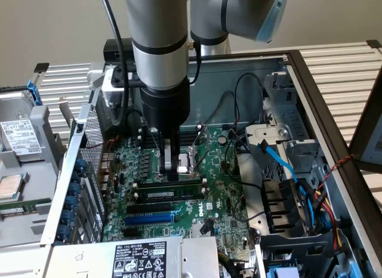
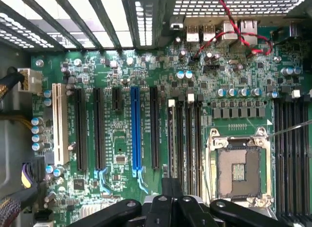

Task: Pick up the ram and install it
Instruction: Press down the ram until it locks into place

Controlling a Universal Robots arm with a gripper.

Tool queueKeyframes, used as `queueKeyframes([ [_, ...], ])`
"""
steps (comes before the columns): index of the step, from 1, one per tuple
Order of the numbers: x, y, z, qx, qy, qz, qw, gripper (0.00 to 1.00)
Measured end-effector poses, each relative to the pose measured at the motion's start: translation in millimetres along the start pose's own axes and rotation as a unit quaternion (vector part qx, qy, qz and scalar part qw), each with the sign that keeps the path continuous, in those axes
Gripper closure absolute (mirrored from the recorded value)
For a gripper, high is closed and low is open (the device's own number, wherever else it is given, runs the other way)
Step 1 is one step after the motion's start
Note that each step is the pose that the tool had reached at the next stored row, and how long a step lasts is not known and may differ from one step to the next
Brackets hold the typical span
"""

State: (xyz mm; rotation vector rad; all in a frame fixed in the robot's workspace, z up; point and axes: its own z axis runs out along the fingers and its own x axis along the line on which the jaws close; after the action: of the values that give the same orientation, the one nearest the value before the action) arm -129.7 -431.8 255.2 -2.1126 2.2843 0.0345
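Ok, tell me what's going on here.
A robot arm reaches into an open PC case. Its gripper is shut, just above the ram, which lies along the memory slots on the motherboard. I can't tell whether they touch, or whether the ram is fully seated.

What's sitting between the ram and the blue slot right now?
One long black slot lies between the ram and the blue slot; the exterior view shows it.

Ram (image 1: 172,194) in slot on motherboard (image 1: 221,188)
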Motion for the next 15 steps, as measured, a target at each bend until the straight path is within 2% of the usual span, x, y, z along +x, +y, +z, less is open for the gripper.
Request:
queueKeyframes([
  [15, -0.1, -1.2, 0.0, -0.0003, -0.0033, 0.000, 1.0000, 0.89],
])
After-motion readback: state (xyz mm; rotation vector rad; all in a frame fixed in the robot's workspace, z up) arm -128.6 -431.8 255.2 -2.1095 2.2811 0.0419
